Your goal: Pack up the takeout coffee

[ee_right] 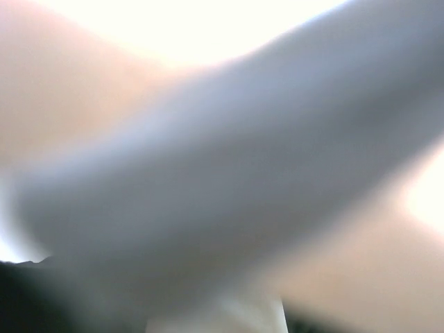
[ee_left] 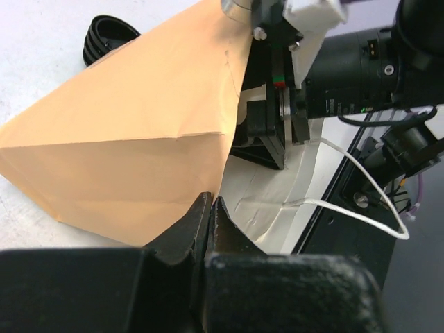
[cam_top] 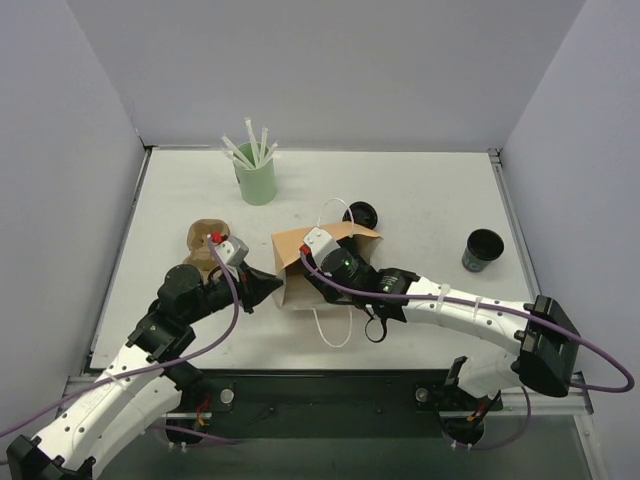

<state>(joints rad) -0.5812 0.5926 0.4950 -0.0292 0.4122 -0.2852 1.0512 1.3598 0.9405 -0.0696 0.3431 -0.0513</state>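
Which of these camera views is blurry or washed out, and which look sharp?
Right wrist view: wholly out of focus, a pale smear with blown-out glow, nothing identifiable. Left wrist view: the brown paper bag is sharp, the left pincer dark up close. Top external view: even light, soft shadows, sharp across the table.

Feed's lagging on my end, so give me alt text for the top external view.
A brown paper bag lies mid-table, the right arm reaching into its mouth and the shut left gripper at its left edge. The lidless black cup stands apart at right.

Lid (cam_top: 361,213) behind bag (cam_top: 295,260), cup (cam_top: 484,250) well right
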